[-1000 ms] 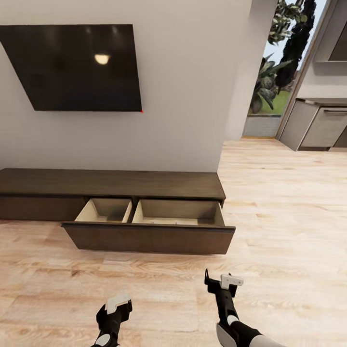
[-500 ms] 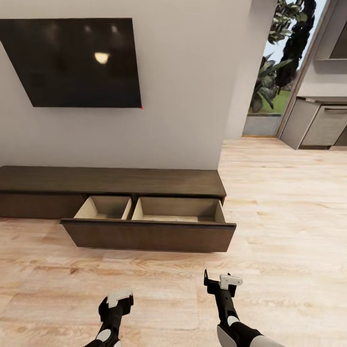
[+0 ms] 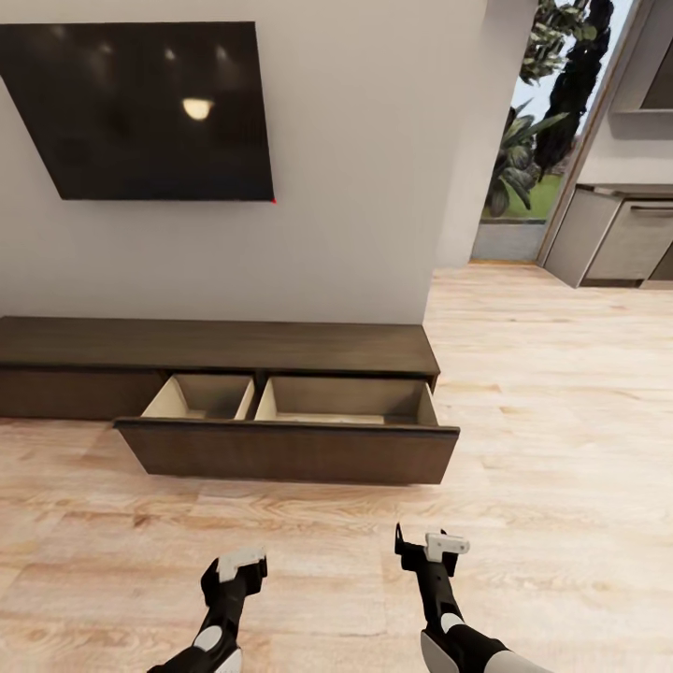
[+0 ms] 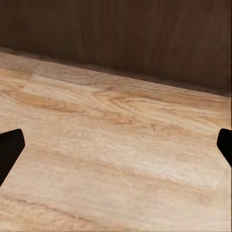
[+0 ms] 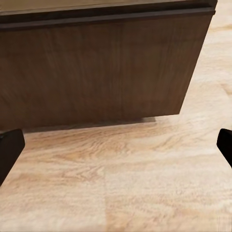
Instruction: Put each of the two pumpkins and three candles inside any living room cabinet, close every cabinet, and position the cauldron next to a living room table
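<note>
Pale plank flooring (image 3: pixel 561 449) is fronting the long low dark brown wooden cabinet (image 3: pixel 215 348), whose wide drawer (image 3: pixel 290 439) is hanging open, presumably awaiting items. Left gripper (image 3: pixel 234 570) and right gripper (image 3: pixel 432 550) are hovering low, fingers apart, holding nothing.

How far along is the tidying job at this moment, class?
Done: the cabinet has one drawer pulled open, and what shows of its pale interior is bare. In hand: nothing; the left gripper and right gripper are open and empty. Left: storing pumpkins and candles, closing up, placing the cauldron.
</note>
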Robot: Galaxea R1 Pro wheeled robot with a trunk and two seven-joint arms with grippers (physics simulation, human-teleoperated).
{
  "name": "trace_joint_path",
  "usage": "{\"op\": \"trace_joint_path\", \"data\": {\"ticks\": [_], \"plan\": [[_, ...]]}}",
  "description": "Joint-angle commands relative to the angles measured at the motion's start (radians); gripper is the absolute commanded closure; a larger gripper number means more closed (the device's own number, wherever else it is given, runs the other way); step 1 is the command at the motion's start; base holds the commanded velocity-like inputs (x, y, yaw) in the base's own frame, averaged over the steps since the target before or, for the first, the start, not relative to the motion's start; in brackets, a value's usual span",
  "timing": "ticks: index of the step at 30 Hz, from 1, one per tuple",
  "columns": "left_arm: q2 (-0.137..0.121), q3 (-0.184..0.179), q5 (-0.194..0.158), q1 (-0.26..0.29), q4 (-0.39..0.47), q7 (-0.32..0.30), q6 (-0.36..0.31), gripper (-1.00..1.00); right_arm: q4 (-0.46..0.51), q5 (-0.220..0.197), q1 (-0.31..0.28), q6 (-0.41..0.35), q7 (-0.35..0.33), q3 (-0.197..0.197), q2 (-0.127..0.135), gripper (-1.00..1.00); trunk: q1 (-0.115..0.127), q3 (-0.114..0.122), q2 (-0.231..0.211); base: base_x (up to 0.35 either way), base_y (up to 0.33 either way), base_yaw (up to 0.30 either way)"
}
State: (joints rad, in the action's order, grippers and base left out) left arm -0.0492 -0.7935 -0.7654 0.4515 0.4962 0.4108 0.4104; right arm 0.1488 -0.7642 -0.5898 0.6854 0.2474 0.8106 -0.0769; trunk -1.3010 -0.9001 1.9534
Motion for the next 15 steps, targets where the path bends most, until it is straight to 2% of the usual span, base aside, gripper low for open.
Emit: {"op": "trace_joint_path", "data": {"ticks": [1, 3, 7, 15], "plan": [[-0.002, -0.008, 0.0, 0.001, 0.011, 0.009, 0.004, -1.0, 0.0, -0.001, -0.001, 0.001, 0.007, 0.008, 0.0, -1.0, -0.004, -0.004, 0.008, 0.0, 0.0, 0.0], [-0.004, -0.007, 0.023, 0.0, 0.045, 0.013, 0.004, -1.0, 0.0, -0.001, -0.001, 0.001, 0.0, 0.009, 0.0, -1.0, -0.011, -0.01, 0.022, 0.0, 0.0, 0.0], [-0.005, -0.007, 0.042, -0.001, 0.068, 0.017, 0.004, -1.0, 0.0, -0.001, -0.001, -0.001, -0.004, 0.009, 0.0, -1.0, -0.027, -0.023, 0.05, 0.0, 0.0, 0.0], [-0.006, 0.001, 0.046, -0.002, 0.074, 0.017, 0.004, -1.0, 0.0, -0.001, -0.001, -0.001, -0.006, 0.009, 0.0, -1.0, -0.057, -0.048, 0.106, 0.0, 0.0, 0.0]]}}
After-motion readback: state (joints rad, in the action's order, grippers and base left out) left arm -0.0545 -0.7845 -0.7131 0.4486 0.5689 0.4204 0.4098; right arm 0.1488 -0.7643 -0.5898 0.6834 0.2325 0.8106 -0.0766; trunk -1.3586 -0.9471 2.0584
